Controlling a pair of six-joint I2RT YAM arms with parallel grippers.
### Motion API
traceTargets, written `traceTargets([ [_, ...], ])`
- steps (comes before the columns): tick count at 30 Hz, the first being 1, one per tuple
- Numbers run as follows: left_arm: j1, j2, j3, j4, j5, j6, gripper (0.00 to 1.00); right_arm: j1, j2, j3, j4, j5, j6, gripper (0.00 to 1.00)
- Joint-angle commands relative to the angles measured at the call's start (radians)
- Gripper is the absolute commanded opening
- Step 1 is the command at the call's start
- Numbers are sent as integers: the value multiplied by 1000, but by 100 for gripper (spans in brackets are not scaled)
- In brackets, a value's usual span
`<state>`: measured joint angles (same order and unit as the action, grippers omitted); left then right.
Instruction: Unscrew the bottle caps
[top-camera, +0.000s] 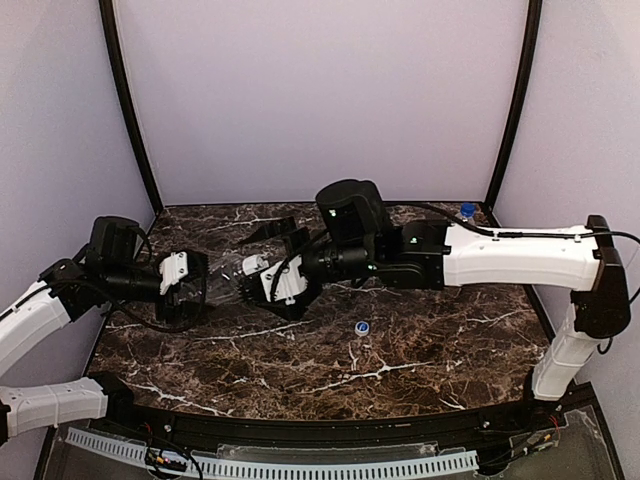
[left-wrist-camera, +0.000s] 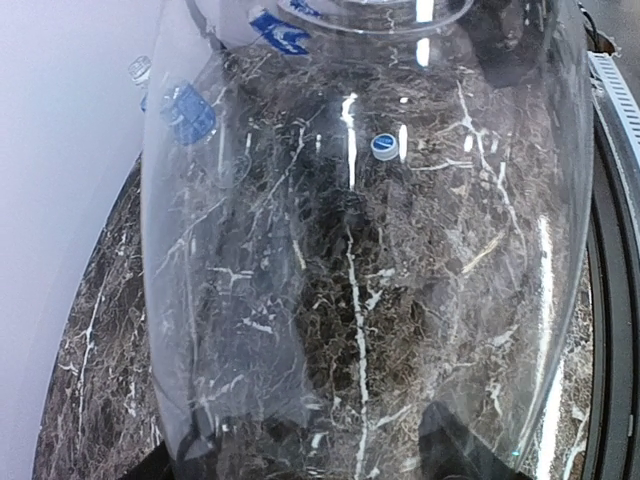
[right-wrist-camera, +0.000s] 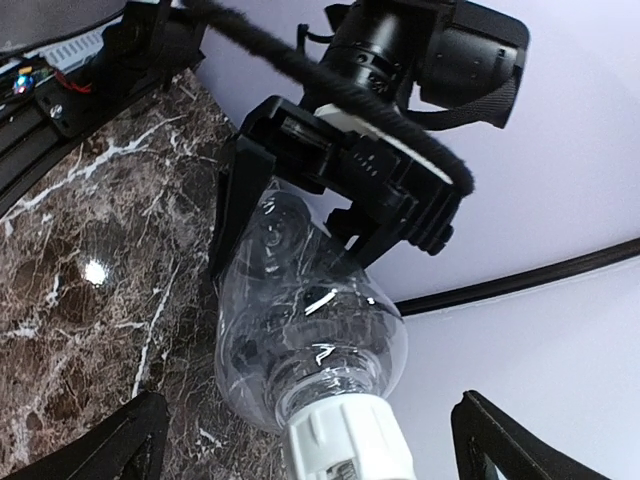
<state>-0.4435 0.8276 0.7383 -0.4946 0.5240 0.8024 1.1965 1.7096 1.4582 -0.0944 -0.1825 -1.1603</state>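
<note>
Left hand (top-camera: 200, 285) clamped on bottle (right-wrist-camera: 300, 320). Right hand (top-camera: 272, 270) wide open, flanking white cap (right-wrist-camera: 348, 445), not touching. Blue cap (top-camera: 362, 327) on surface (top-camera: 300, 370), 4 o'clock of bottle.

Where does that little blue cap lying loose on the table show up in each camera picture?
Top external: blue cap on the table, just right of centre.
Left wrist: upper middle, seen through the clear bottle.
Right wrist: not in it.
Shared landmark: that clear bottle, in all three views.
</note>
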Motion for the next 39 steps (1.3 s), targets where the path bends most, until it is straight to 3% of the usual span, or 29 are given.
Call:
traceTargets([
  [1,-4,-23,-8,114,-55,-59,28,-21,-80,14,89,-58,287,99],
  [4,-4,-24,-24,204,-133,-76,28,-61,-117,26,89,-171,498,99],
  [7,-4,-25,-43,267,-192,-75,28,-136,-137,54,125,-295,839,99],
  [10,-4,-24,-58,338,-269,-68,28,-229,-96,133,144,-319,1272,99],
  [13,-4,-22,-73,384,-315,-57,28,-287,8,281,-38,-312,1608,99],
  [16,-4,-16,-79,403,-327,-48,28,-285,100,419,-214,-300,1673,99],
  [26,-4,-15,-109,477,-391,-17,28,-258,215,521,-329,-336,1689,98],
  [29,-4,-13,-109,478,-384,-15,28,-253,261,559,-327,-376,1697,84],
  [35,-4,-14,-109,474,-388,-12,28,-242,287,592,-325,-391,1684,76],
  [39,-4,-10,-109,479,-387,-8,28,-240,303,604,-328,-415,1681,62],
])
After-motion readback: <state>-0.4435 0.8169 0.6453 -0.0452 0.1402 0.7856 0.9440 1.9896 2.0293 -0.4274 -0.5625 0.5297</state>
